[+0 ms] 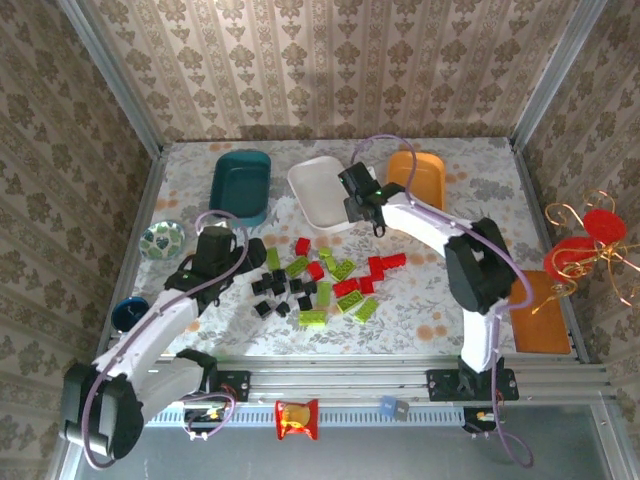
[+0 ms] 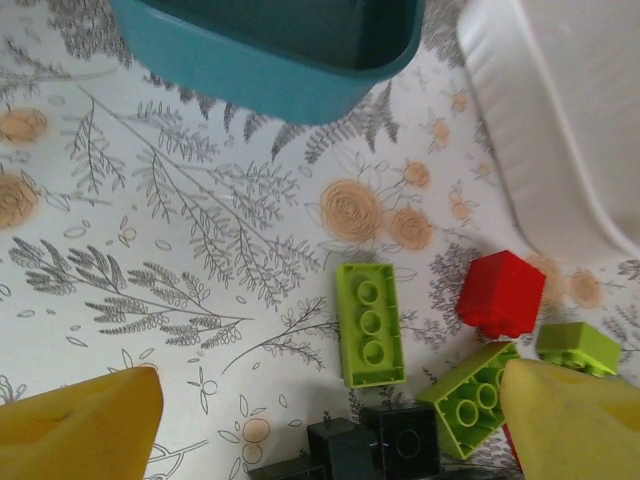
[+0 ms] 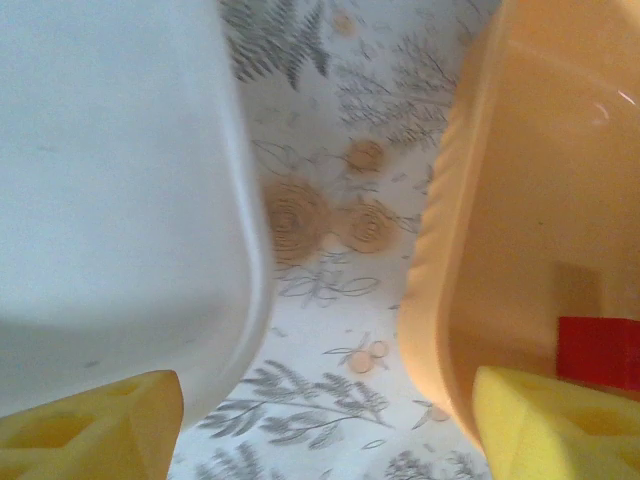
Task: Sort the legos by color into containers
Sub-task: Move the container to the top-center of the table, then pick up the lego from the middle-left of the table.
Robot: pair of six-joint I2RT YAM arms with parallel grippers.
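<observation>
Red, lime, black legos (image 1: 346, 288) lie loosely clustered. Behind: teal tub (image 1: 240, 185), white tub (image 1: 315, 185), orange tub (image 1: 420, 172) — one red brick (image 3: 598, 348) inside.

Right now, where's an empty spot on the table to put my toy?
Bare cloth lies along the near edge, between the legos and the rail; also right of the orange tub. The middle is crowded with legos, and the right gripper hangs between the white tub and orange tub.

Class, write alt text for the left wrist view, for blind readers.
Lime green bricks, a red brick and black bricks lie on a floral tablecloth ahead of open yellow fingers, with a teal tub and white tub beyond.
</observation>
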